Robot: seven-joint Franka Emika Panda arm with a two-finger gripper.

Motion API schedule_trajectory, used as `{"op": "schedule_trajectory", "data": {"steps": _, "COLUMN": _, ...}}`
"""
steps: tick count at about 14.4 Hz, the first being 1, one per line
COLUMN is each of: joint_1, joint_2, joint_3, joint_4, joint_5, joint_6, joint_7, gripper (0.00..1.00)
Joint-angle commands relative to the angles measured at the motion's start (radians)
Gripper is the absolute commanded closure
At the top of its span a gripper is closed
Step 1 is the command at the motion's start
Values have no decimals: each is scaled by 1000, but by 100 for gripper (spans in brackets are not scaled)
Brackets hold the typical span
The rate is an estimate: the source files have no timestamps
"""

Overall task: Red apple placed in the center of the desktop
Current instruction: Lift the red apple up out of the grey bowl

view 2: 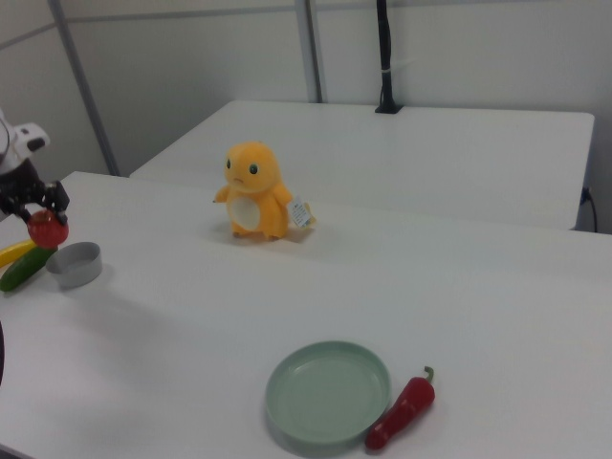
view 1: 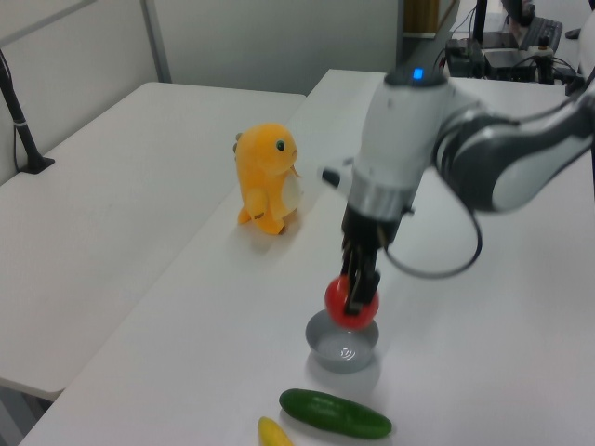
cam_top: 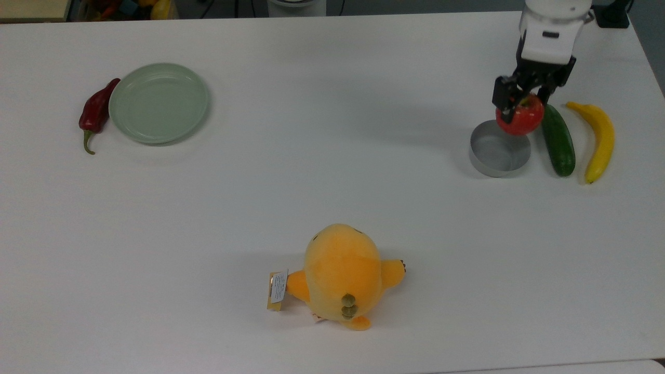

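The gripper (cam_top: 521, 106) holds the red apple (cam_top: 520, 119) between its fingers, in the air just above the grey metal bowl (cam_top: 499, 150) at the top view's right side of the desk (cam_top: 311, 171), beside the cucumber (cam_top: 558, 140).

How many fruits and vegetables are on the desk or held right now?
4. The red apple is held in the gripper above the metal bowl; cucumber and banana beside it; chili pepper touching the green plate.
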Motion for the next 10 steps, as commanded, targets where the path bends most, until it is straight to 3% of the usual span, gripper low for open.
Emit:
{"op": "schedule_trajectory", "data": {"steps": 1, "joint_1": -108, "joint_2": -143, "joint_3": 32, "joint_4": -35, "joint_5": 42, "joint_6": -164, "joint_7": -28, "gripper": 73}}
{"op": "schedule_trajectory", "data": {"steps": 4, "joint_1": -169, "joint_2": -186, "joint_3": 16, "joint_4": -35, "joint_5": 43, "joint_6": -268, "joint_7": -106, "gripper": 73}}
{"op": "schedule_trajectory", "data": {"steps": 10, "joint_1": -255, "joint_2": -194, "joint_3": -87, "joint_4": -46, "joint_5": 68, "joint_6": -383, "joint_7": -222, "gripper": 73}}
